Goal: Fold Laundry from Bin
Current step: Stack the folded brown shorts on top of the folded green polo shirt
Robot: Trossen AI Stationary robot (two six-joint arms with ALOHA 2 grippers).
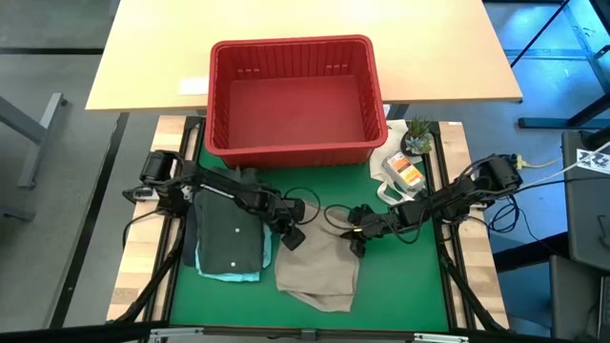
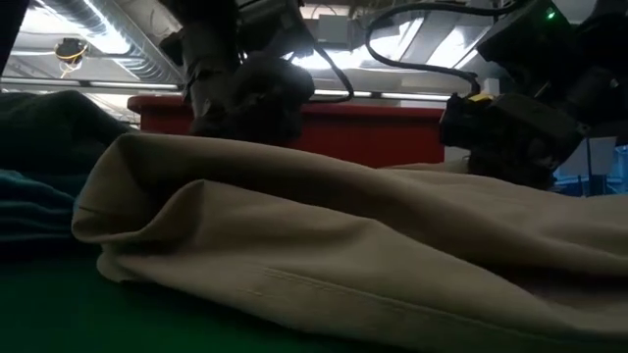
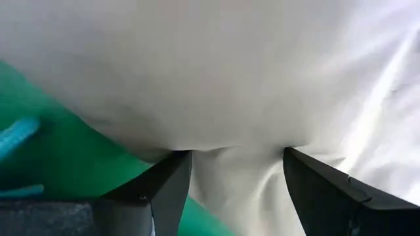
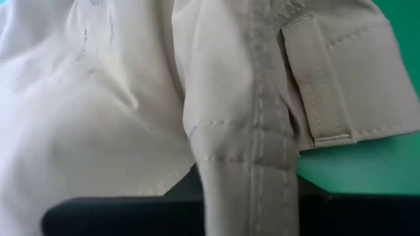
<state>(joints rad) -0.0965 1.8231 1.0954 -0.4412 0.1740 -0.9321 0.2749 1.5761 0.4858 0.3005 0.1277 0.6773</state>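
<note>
Beige-tan garment (image 1: 319, 272) lies crumpled on the green mat (image 1: 400, 286), between both grippers.
Left gripper (image 1: 293, 234) spread at its far-left edge; right gripper (image 1: 358, 240) pinches its far-right waistband.

A green mat (image 1: 400, 286) covers the wooden worktop (image 1: 138, 262), with a pale wooden table (image 1: 286, 24) beyond its far edge. Grey floor (image 1: 57, 191) surrounds them. Overhead, silver ducts (image 2: 108, 25) run beside bright ceiling lights (image 2: 437, 44).
</note>
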